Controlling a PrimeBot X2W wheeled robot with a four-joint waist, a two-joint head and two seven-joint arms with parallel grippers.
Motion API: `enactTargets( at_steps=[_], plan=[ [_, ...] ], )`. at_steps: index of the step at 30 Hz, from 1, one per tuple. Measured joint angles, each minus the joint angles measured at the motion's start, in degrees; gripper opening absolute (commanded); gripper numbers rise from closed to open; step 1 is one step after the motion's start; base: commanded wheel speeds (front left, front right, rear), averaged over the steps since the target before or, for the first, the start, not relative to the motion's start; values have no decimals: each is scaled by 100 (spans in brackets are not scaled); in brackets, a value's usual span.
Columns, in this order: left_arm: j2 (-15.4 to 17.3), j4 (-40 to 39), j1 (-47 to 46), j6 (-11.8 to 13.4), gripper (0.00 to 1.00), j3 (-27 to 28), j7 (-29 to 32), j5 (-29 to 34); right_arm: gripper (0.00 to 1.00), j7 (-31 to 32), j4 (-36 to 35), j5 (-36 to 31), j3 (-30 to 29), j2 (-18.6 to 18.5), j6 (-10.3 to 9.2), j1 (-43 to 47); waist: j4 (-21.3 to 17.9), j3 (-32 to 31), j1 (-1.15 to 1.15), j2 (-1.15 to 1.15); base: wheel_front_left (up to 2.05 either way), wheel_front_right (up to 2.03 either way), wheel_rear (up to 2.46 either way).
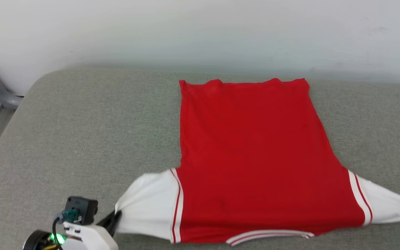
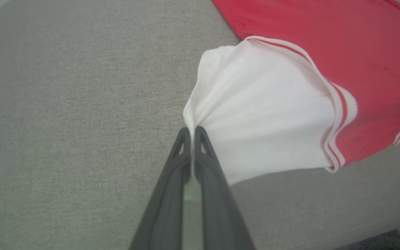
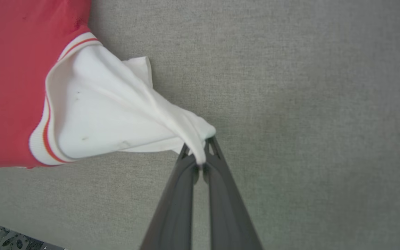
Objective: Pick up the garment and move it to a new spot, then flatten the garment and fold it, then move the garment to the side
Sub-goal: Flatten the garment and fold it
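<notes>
A: Starting at the left, what do we see of the left gripper [image 2: 192,131]?

B: We see its jaws clenched on the outer edge of the white left sleeve [image 2: 262,114]. The cloth fans out from the pinch in taut pleats. The grey padded worktop [image 1: 82,132] lies bare on the outer side of these jaws.

A: And the garment [image 1: 252,156] itself?

B: We find it spread on the worktop between the two pairs of jaws, plain red side up, with no lettering showing. From the left jaws its body lies to the right, and from the right jaws to the left. Its long axis runs forward, away from both. The striped collar trim [image 1: 269,236] sits nearest the line joining the jaws, and the hem [image 1: 243,82] sits farthest from it.

A: Then the right gripper [image 3: 200,144]?

B: Its jaws are likewise clamped, here on the right sleeve [image 3: 109,114], which is drawn to a gathered point at the pinch.

A: What do we take the coming move to turn on?

B: We judge the flattening nearly done. Each arm is nearer its own sleeve, so a fold would likely carry each sleeve inward across that long axis. An uneven pull could skew the body.
</notes>
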Motion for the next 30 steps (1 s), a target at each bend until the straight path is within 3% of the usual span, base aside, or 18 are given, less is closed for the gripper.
enactTargets(
  at_steps=[11,12,13,22,30],
  plan=[
    [-43,-632,515,136,0,-214,454,-164,0,560,-516,-214,-542,-154,-2,633,27,131,1,0,0,0,0],
    [-60,-704,515,141,0,-252,491,-164,25,572,-587,-274,-612,-155,-2,627,38,159,1,0,0,0,0],
    [-65,-779,515,146,0,-298,556,-164,100,578,-672,-353,-671,-159,-3,622,50,193,2,0,0,0,0],
    [-175,-1775,511,342,0,-724,1209,-34,100,881,-1785,-746,-1484,-432,-8,194,299,687,2,0,0,0,0],
    [-346,-2472,347,442,0,-1226,1489,363,100,1871,-2484,-927,-1973,-466,-8,-755,696,1359,3,0,0,0,0]
  ],
)
